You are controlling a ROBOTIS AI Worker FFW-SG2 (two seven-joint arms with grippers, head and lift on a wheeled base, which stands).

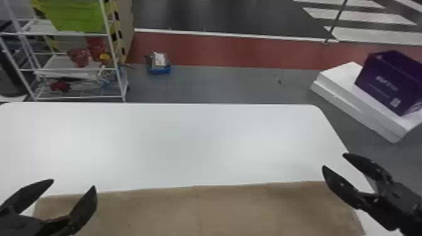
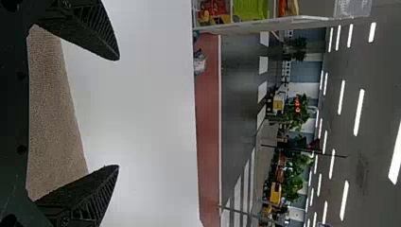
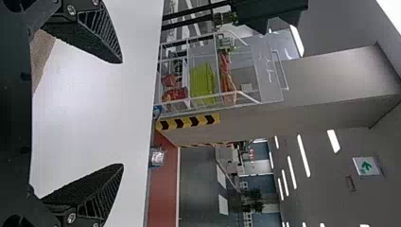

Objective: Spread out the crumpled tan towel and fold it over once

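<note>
The tan towel [image 1: 232, 211] is laid out broadly over the near part of the white table [image 1: 169, 141], its far edge running almost straight from the left corner to the right and its near part cut off by the bottom of the head view. Shallow creases and darker patches can be seen across it; whether it is doubled over cannot be told.

The left gripper [image 1: 73, 183] is held above the far left corner of the towel, its two fingers parted wide. In the left wrist view, tan cloth is seen beyond the gap between them. The right gripper [image 1: 334, 160] is held by the far right corner, near the table's right edge, and its fingers are likewise set wide apart – in the right wrist view, a strip of towel is seen beside one finger and bare tabletop is framed between the two.

Pale print and a small square label are carried on the side of the purple box [image 1: 386, 83], which is set on a white slab-like block [image 1: 354, 97] to the right of the table. A white label is also seen on the small packet [image 1: 159, 59] on the floor, in a blue tray [image 1: 160, 71]. On the wall in the right wrist view, a white sign [image 3: 366, 166] is marked with a green arrow. A green bin [image 1: 75, 15] is held on the white rack [image 1: 108, 40].
</note>
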